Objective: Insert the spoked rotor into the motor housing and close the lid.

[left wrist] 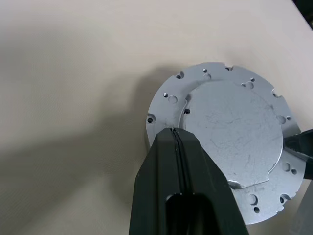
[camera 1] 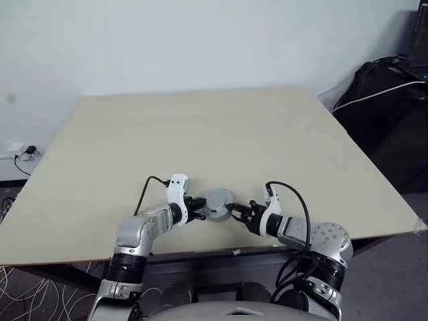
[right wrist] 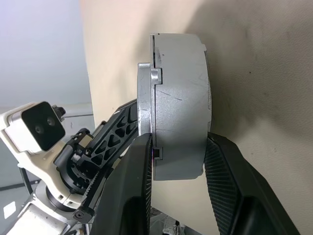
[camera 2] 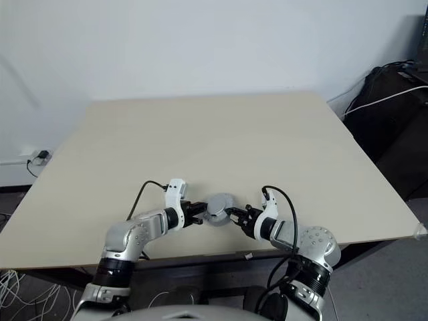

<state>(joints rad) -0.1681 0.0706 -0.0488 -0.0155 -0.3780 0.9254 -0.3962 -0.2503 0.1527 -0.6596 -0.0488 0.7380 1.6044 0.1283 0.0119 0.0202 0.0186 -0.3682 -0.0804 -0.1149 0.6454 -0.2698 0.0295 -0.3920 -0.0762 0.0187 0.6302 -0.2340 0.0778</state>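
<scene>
A pale wall stands behind a beige table (camera 1: 221,134) that takes up most of the left eye view, with dark bags and cables at the right edge. Low in the centre of that frame one grey round assembly, the housing (camera 1: 218,203) with its lid on, sits between the two grippers: the left gripper (camera 1: 198,207) touches it from the left, the right gripper (camera 1: 235,210) from the right. The right eye view shows the same single assembly (camera 2: 219,207) low in the middle. In the left wrist view the lid (left wrist: 230,132) fills the right half of the frame, plain silver face toward the camera, and the left fingers (left wrist: 173,161) are pressed together with their tip against its near edge, pinching nothing. In the right wrist view the housing (right wrist: 181,98) stands in the centre with the lid (right wrist: 145,98) flush against its left side; the right fingers (right wrist: 230,166) pinch the housing across its thickness. I count one housing, one lid, two grippers; the rotor is presumably sealed inside. The task looks all but done, with only releasing left.
</scene>
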